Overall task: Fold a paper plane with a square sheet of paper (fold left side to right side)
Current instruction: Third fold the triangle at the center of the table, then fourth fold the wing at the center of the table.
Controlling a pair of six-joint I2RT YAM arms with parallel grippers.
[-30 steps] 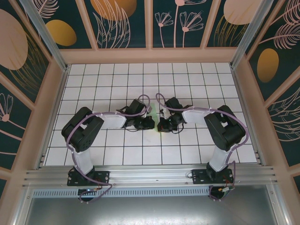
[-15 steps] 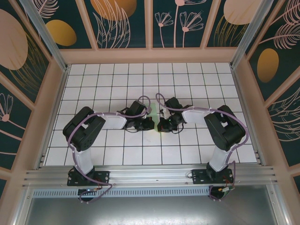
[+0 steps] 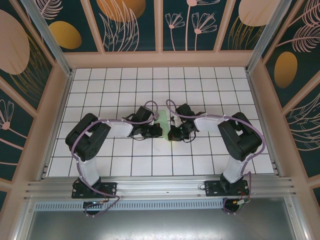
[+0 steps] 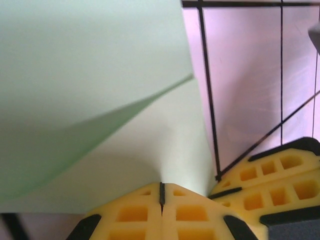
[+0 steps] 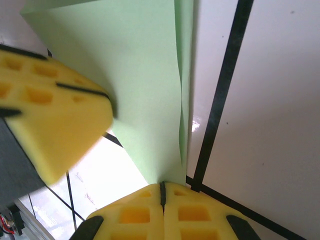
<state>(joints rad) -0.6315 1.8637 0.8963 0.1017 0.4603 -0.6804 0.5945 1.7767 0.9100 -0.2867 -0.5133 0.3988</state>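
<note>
I read the left gripper point(image 4: 161, 194) and right gripper point(image 5: 161, 191) as pressed together, each pinching the square sheet of paper point(image 3: 164, 119) at centre frame. The sheet extends upward from both.

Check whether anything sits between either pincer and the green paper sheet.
Nothing visible does. The left pincer is shut on the sheet itself, with the paper running right into its closed tips. The right pincer grips it the same way. Both sit close together on the paper, over the tiled table.

Mint-green paper point(image 4: 90, 65), two overlapping layers
</note>
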